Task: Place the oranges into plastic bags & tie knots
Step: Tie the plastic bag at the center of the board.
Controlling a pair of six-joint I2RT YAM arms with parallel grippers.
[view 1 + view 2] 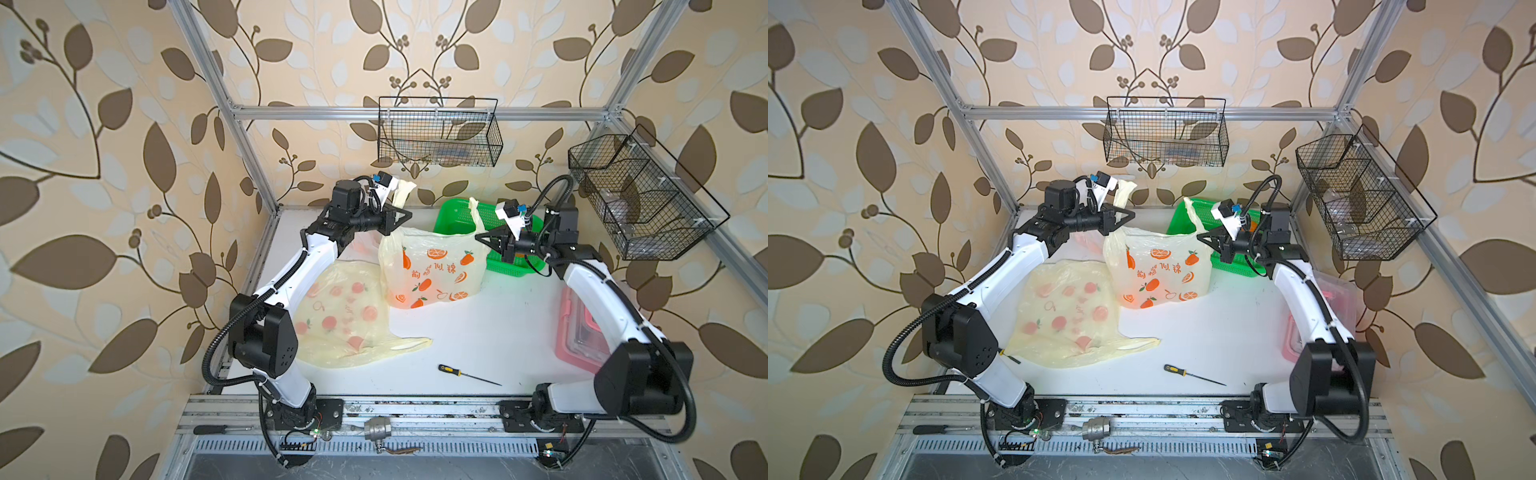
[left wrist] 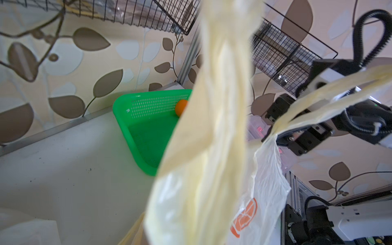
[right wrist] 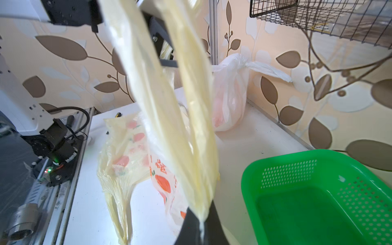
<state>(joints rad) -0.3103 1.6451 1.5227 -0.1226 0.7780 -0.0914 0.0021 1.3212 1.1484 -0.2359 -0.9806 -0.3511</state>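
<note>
The printed bag (image 1: 432,266) stands upright mid-worktop (image 1: 478,332), just in front of the green basket (image 2: 148,127), with a reddish glow low inside that is likely fruit. The left tool (image 1: 408,216) is clamped on the left handle (image 1: 404,192), whose loose end sticks up past it. The right tool (image 1: 478,237) is pinched shut on the right handle (image 1: 476,214), and its wrist view shows the yellow strip caught between the fingertips. So the step in hand looks like the start of the knot, with both straps held and nothing crossed yet. To do it well, draw the two straps up only until they are taut and leave the bag's base resting on the worktop, so the load does not swing or roll out of the mouth. Then carry one strap over and around the other close above the mouth, where the loop will be small. The film is thin and slick, so it will probably stretch or slip under a hard pull; slow, even tension from both sides seems safer than a jerk. The arms will come close together when crossing, so one should pass clearly above the other. One orange (image 2: 181,107) sits in the basket, a flat bag (image 1: 336,320) lies nearby, and a white bag (image 3: 230,95) stands behind the left arm
</note>
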